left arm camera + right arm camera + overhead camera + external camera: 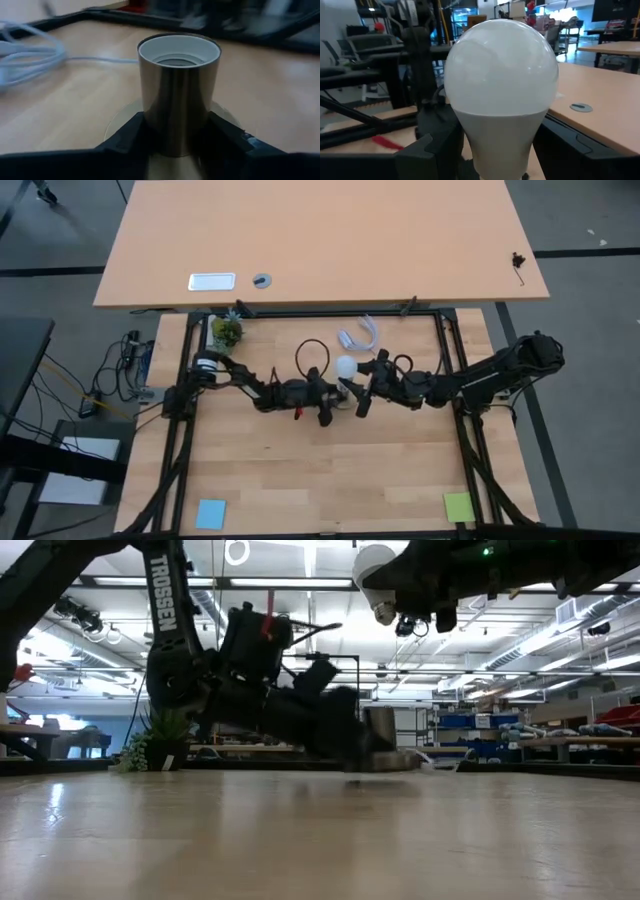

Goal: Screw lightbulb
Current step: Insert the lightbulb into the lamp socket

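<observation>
Lightbulb (500,75): white, pear-shaped, pinched at its narrower lower body by your right gripper (495,150), held clear of the table, well above the socket. Socket (179,95): upright metallic cylinder, white inside, on a flat round base; your left gripper (175,142) has a finger against each side. White cable (30,55): coiled near the socket.

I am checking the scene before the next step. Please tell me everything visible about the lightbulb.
The lightbulb is white and pear-shaped, with a smooth glossy rounded head and a narrower, slightly greyer neck below; its screw base is hidden. The right tool holds it by the neck, dark fingers on both sides. In the high view it sits near the table's middle; in the low view it hangs above the table, touching nothing else.
</observation>
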